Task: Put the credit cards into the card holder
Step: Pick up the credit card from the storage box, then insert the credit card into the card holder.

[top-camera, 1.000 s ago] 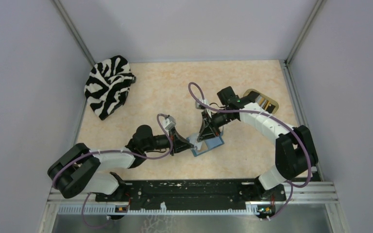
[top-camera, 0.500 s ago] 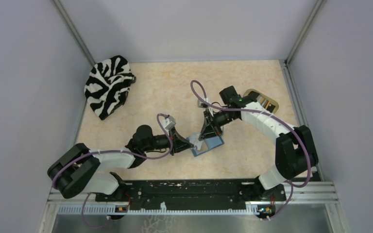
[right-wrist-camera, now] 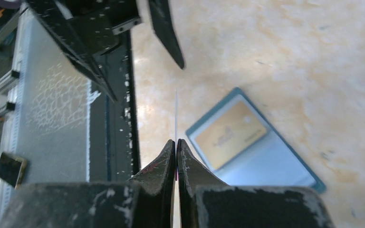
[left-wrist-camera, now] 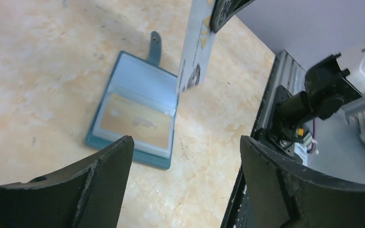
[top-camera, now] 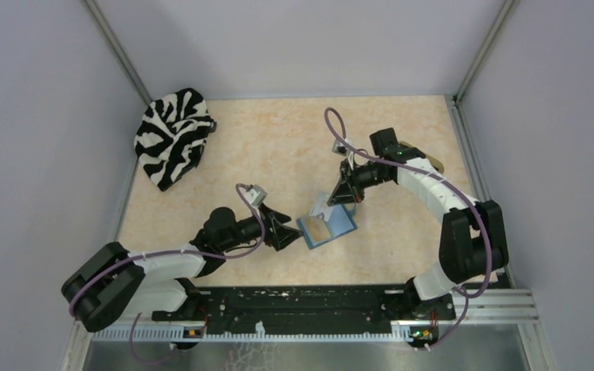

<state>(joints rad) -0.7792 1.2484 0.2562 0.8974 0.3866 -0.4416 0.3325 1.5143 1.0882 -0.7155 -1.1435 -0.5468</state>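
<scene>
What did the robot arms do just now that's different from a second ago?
The left gripper opened, let go of a pale card and backed off to the left. The right gripper, shut on the same card, moved it toward the far side of the table and slightly rightward. The card holder stayed open with its tan card inside; the zebra cloth stayed put.

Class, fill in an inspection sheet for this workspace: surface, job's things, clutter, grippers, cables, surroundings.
Surface: beige marbled table, lightly scuffed.
Job's things: card holder lies open, tan-orange card in its pocket; pale card held upright near it.
Clutter: zebra-striped cloth, far-left corner; tray partly hidden under right arm.
Grippers: left gripper open, empty; right gripper shut on pale card.
Cables: purple cables loop above both wrists, clear of cards.
Surroundings: plain pale walls; black rail at near edge.
</scene>
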